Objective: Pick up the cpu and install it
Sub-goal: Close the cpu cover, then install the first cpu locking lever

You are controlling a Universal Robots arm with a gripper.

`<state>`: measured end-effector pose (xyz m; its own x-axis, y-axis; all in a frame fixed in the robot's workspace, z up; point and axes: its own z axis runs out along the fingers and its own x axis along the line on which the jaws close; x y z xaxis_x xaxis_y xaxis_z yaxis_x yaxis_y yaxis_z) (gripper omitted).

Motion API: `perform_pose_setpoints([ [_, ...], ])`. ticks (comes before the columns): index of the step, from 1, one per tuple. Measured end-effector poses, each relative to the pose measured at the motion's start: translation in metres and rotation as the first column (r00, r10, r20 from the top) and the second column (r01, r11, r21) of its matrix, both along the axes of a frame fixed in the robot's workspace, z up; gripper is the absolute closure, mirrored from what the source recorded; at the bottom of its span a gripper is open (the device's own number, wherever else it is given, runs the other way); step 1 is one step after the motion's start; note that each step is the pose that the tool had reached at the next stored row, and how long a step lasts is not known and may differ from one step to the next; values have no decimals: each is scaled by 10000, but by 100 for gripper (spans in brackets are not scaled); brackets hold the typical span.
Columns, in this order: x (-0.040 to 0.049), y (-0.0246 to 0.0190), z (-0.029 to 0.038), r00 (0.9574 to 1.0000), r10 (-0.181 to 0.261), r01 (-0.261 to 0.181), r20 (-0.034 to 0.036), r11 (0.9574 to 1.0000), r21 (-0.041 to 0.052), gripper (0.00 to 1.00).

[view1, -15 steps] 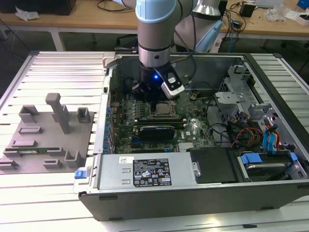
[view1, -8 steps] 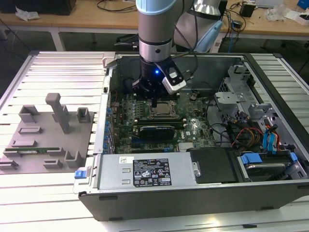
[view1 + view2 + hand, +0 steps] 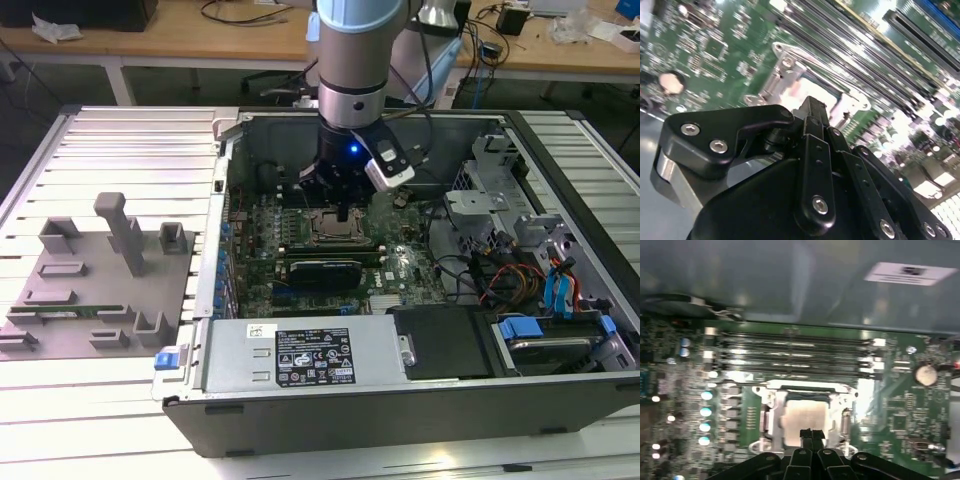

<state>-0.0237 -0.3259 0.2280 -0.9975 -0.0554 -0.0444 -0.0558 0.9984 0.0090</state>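
The exterior view takes in the whole open dark computer case on the slatted metal table. A grey moulded fixture lies at nine o'clock of the case, and the black pincer is low over the green motherboard.

The first wrist view adds the small flat square cpu, pale silvery on top, lying inside the silvery metal socket frame beside the long dark memory slots.

A black-and-white label sits on the grey power supply at six o'clock, and a white sticker is on the case wall. The print on both is too small to make out.

In both wrist views the pincer's fingertips are pressed together, pinching nothing, just over the cpu. I cannot tell whether they touch it.
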Motion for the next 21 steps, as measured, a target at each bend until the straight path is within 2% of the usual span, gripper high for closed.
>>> perform_pose_setpoints([
  [2, 3, 0, 5, 10000, -1, 1, -1, 10000, -2, 89],
  [5, 3, 0, 56, 10000, -1, 1, 0, 10000, -1, 89],
  [8, -22, 0, 57, 10000, -1, 1, 8, 10000, 25, 89],
  [9, -59, 1, 56, 10000, -1, 1, 18, 10000, 45, 89],
  [21, -61, 0, 56, 10000, -84, 84, 19, 10000, 46, 89],
])
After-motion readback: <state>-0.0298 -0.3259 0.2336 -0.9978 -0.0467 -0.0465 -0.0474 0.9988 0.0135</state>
